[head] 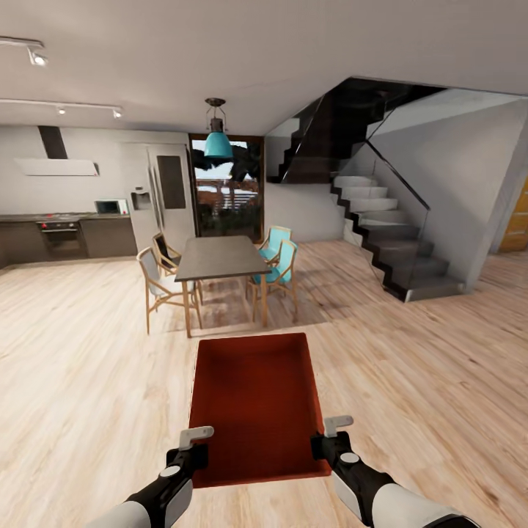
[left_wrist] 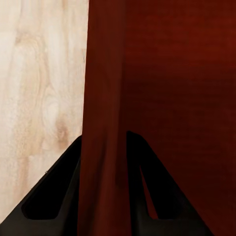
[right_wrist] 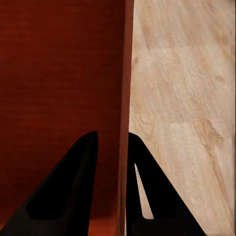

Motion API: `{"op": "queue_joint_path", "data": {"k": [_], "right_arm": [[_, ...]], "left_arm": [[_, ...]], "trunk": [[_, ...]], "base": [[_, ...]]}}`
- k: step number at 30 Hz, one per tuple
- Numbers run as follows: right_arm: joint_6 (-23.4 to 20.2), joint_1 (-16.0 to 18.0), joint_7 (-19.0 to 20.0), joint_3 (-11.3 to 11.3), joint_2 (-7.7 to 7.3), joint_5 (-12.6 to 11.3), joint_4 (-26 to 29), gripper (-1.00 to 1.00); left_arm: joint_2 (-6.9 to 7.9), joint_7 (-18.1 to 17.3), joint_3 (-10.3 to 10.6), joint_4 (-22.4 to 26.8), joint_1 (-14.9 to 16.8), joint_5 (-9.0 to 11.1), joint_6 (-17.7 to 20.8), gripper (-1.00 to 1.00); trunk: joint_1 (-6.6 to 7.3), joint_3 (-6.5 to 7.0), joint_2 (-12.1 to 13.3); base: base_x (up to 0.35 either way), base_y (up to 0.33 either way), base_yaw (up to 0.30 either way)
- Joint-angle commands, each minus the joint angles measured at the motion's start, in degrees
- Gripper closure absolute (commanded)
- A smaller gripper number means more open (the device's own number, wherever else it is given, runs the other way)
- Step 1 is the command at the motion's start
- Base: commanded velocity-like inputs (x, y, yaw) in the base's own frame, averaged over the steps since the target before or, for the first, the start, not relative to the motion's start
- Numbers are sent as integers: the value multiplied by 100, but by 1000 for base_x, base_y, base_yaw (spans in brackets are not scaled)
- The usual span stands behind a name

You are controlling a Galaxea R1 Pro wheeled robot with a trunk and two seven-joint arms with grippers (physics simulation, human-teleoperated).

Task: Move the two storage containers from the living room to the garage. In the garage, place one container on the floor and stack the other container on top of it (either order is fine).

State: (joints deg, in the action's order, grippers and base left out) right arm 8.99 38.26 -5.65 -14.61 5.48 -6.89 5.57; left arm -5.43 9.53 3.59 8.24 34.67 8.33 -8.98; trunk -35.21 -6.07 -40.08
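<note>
You held one storage container [head: 255,407] out in front of the trunk, above the wood-plank floor [head: 81,367], with the dining table [head: 218,257] and stairs [head: 389,242] ahead. Your left hand [head: 196,449] was closed on its left wall and your right hand [head: 328,440] on its right wall, each with one finger inside and one outside, near the end closest to you. The open top faced up, and its long axis ran straight away from you toward the table. The far end hung unsupported, so I judged it could sag or pivot in the pinch if you turned or braked sharply. It could also catch a chair [head: 158,282] if you drove straight on
</note>
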Motion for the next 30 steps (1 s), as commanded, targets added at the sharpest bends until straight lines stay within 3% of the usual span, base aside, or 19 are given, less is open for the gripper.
{"op": "queue_joint_path", "data": {"k": [1,30], "right_arm": [[85,6,3,345,5,-23,414,100],[85,6,3,345,5,-23,411,100]], "left_arm": [[-1,163,-376,-15,5,301,-26,100],[7,172,-377,-15,5,310,-34,100]], "trunk": [[-1,-10,-8],[-1,-10,-8]], "base": [[0,0,-281],[0,0,-281]]}}
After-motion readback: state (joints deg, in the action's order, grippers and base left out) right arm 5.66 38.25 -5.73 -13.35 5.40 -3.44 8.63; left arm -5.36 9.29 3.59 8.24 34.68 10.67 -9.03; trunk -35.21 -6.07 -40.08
